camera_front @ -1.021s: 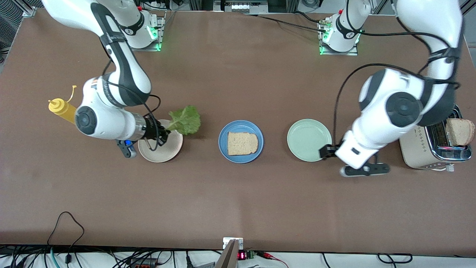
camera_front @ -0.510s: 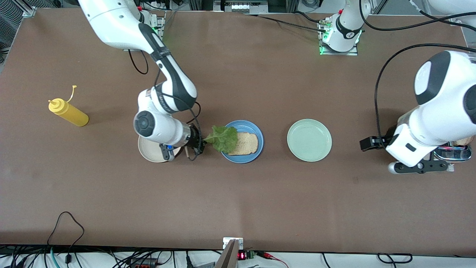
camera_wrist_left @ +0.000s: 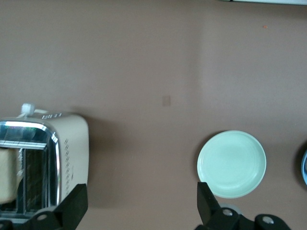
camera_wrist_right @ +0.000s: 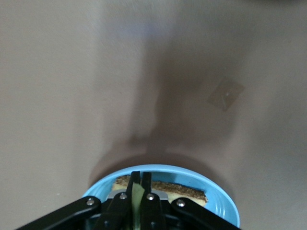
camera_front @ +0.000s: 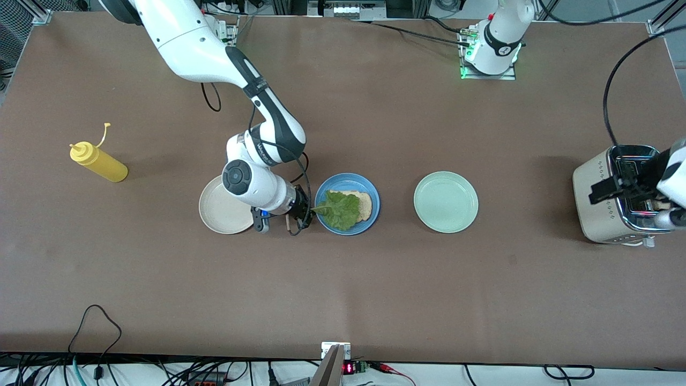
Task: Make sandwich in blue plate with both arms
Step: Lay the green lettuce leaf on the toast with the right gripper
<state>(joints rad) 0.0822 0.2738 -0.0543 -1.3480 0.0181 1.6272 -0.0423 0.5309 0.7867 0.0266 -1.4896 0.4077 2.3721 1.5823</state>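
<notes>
While lettuce (camera_front: 340, 210) drapes crinkled green over tan bread slice (camera_front: 365, 202), both sit in blue plate (camera_front: 373, 188) mid-table, between cream plate (camera_front: 218, 212) and mint plate (camera_front: 445, 201). Right gripper (camera_front: 306, 210) at blue plate's rim, fingers (camera_wrist_right: 135, 188) pinched tight on leaf stem. Left gripper (camera_front: 621, 183) over toaster (camera_front: 595, 206) at left arm's end, jaws spread wide, holding nothing. Second bread slice (camera_wrist_left: 7, 175) in toaster slot.

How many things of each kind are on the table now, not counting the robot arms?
Plates: 3: round blue plate, cream-white plate, pale mint-green plate
Bread slices: 2: light-brown slice on the blue plate, slice in the toaster
Crinkled green lettuce leaves: 1
Yellow squeeze bottles: 1
Beige toasters: 1
Total: 8
</notes>
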